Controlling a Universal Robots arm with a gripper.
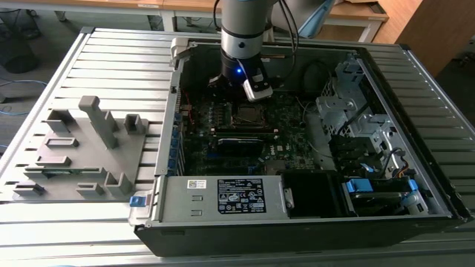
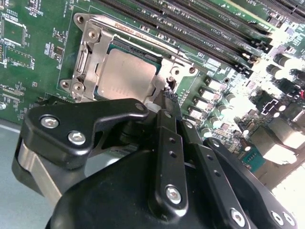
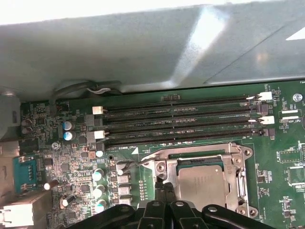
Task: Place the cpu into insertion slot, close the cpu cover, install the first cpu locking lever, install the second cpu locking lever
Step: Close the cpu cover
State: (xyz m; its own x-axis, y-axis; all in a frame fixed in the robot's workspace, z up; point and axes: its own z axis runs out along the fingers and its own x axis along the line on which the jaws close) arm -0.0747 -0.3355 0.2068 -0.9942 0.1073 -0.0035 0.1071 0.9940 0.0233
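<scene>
The cpu (image 2: 126,74) (image 3: 200,183) lies flat in the insertion slot (image 1: 248,114) on the green motherboard. The silvery cpu cover (image 2: 102,52) (image 3: 237,171) is folded down around it, and the chip's grey face shows through the window. My gripper (image 2: 167,98) (image 3: 164,187) is shut, its black fingers pressed together, with the tip at the socket's corner edge. A thin wire locking lever (image 3: 136,163) sticks out sideways from that corner, just beside the fingertips. In the exterior view the arm (image 1: 241,39) reaches down into the open computer case over the socket.
Long black memory slots (image 3: 181,121) (image 2: 214,33) run beside the socket. Capacitors (image 3: 97,176) stand near the lever. The case walls, a drive cage (image 1: 356,111) and the power supply (image 1: 222,194) hem in the board. A grey fixture plate (image 1: 82,150) lies on the exterior view's left.
</scene>
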